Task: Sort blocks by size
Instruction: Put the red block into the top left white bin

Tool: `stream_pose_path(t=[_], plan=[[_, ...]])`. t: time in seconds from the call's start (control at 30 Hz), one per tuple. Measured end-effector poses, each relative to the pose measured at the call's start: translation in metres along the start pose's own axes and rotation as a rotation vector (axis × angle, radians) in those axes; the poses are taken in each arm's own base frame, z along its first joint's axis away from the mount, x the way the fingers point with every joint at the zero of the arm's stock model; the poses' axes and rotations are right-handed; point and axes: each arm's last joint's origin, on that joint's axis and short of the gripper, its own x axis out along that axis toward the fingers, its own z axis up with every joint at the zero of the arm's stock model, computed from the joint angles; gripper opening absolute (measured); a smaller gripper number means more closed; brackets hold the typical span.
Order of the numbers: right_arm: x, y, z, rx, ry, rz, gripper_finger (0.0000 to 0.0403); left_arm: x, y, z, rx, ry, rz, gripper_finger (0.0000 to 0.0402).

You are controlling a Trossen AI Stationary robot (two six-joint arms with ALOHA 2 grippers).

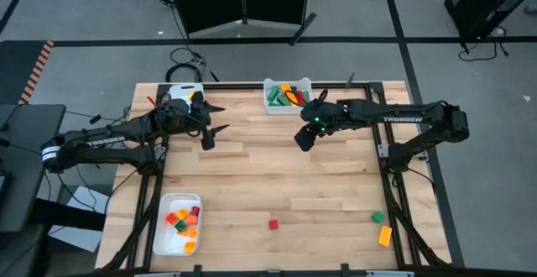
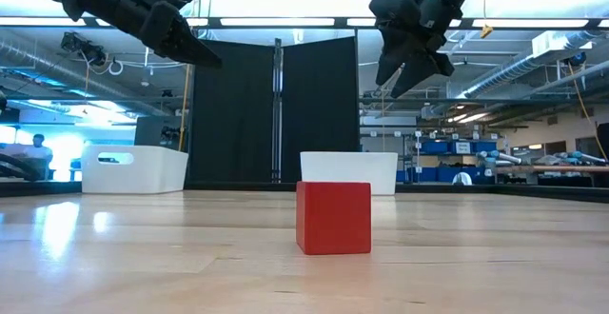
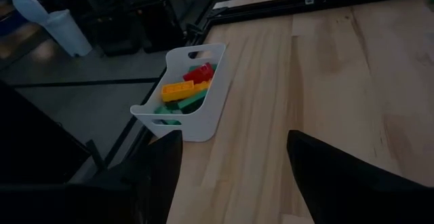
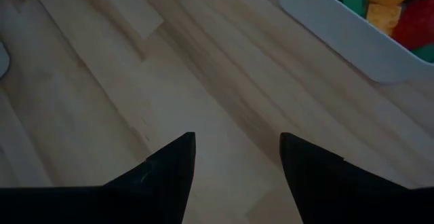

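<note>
1. A pale wooden worktop (image 1: 277,176) of jointed planks, framed by dark rails, is seen from above on a grey floor; in the low view a workshop with black curtain panels and ceiling strip lights lies behind it.
2. A small red block (image 1: 273,224), a smooth-faced cube in the low view (image 2: 333,218), lies alone on the near part of the worktop, well apart from both grippers.
3. Near the right near corner a small green block (image 1: 378,216) lies just beside a longer orange block (image 1: 384,236).
4. A white plastic tray (image 1: 168,227) at the left near corner holds small red, orange, yellow and green blocks (image 1: 185,222).
5. A second white tray (image 1: 273,84) at the far edge holds larger green, yellow and red blocks (image 1: 289,95); in the left wrist view its handle slots show, and studs can be made out on a yellow brick (image 3: 182,88).
6. A third white tray (image 1: 180,95) stands at the far left corner; its contents cannot be told.
7. The left gripper (image 1: 207,132) is held above the far left of the worktop, its fingers (image 3: 159,163) parted and nothing between them.
8. The right gripper (image 1: 304,137) hangs just in front of the far tray, its dark pointed fingers (image 4: 173,163) likewise parted and empty over bare wood.
</note>
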Motion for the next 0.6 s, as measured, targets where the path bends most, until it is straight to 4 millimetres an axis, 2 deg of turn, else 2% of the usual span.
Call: stream_pose_path(t=[0.6], plan=[[0.0002,0.0001,0.0,-0.036,0.001,0.001,0.0226,0.0,0.0,0.0,0.0,0.0,0.0,0.0275]])
